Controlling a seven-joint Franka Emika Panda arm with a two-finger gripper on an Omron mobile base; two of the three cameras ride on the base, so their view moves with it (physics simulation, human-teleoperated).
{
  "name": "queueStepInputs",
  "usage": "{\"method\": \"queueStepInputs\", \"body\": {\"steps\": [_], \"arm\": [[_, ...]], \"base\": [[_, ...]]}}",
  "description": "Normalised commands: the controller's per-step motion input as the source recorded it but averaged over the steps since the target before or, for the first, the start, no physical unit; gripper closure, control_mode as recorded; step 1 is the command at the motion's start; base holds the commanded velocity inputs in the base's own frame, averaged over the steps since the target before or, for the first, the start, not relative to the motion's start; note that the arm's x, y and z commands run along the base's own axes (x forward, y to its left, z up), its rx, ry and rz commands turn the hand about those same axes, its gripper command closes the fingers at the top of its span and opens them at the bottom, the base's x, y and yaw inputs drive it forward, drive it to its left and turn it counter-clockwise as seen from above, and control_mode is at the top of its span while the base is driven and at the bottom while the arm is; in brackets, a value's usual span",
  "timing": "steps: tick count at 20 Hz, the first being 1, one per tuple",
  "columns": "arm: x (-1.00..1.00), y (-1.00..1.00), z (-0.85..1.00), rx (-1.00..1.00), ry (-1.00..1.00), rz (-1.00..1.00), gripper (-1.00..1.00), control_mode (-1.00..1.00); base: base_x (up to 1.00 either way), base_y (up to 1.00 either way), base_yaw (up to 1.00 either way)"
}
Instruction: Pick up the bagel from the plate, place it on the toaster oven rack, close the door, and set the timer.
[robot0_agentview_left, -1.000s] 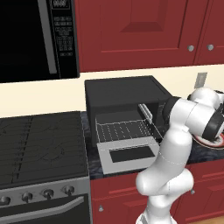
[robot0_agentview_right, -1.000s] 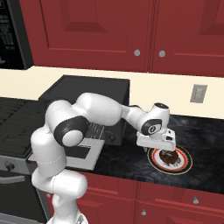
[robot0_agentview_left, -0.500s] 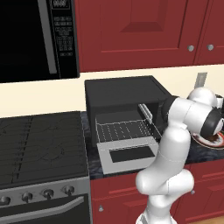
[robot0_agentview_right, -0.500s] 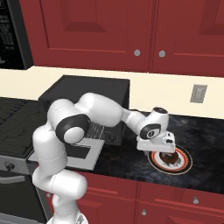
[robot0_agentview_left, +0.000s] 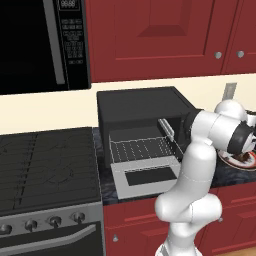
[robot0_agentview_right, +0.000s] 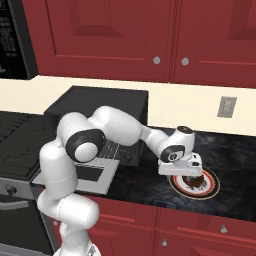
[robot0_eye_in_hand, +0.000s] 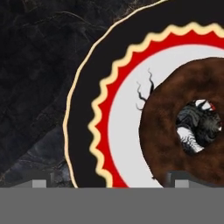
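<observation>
A dark brown bagel lies on the plate, which has a red-orange ring and sits on the dark counter right of the toaster oven. My gripper hangs open just above the plate. One fingertip is over the counter just outside the plate's rim and the other is over the bagel's near edge, so the bagel sits off-centre between them. The oven's door lies folded down, and the wire rack is pulled partly out over it. In the left base view my arm hides most of the plate.
A black microwave hangs at the upper left above a stove. Red cabinets run along the wall, and a wall outlet sits behind the plate. Bare dark counter lies between the open door and the plate.
My gripper has moved down and slightly right, closer to the plate and bagel. The oven, door and rack have not moved.
</observation>
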Motion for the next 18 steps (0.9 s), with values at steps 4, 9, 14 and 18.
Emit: {"method": "queueStepInputs", "body": {"steps": [4, 9, 14, 18], "arm": [[0.0, 0.0, 0.04, 0.0, -0.04, 0.0, -1.0, -1.0], [0.01, 0.0, 0.04, 0.0, -0.01, 0.0, -1.0, -1.0], [0.13, 0.0, 0.04, 0.0, 0.0, 0.0, -1.0, -1.0], [0.22, 0.0, 0.01, -0.01, -0.01, 0.0, -1.0, -1.0]], "base": [[0.0, 0.0, 0.0], [0.0, 0.0, 0.0], [0.0, 0.0, 0.0], [0.0, 0.0, 0.0]]}}
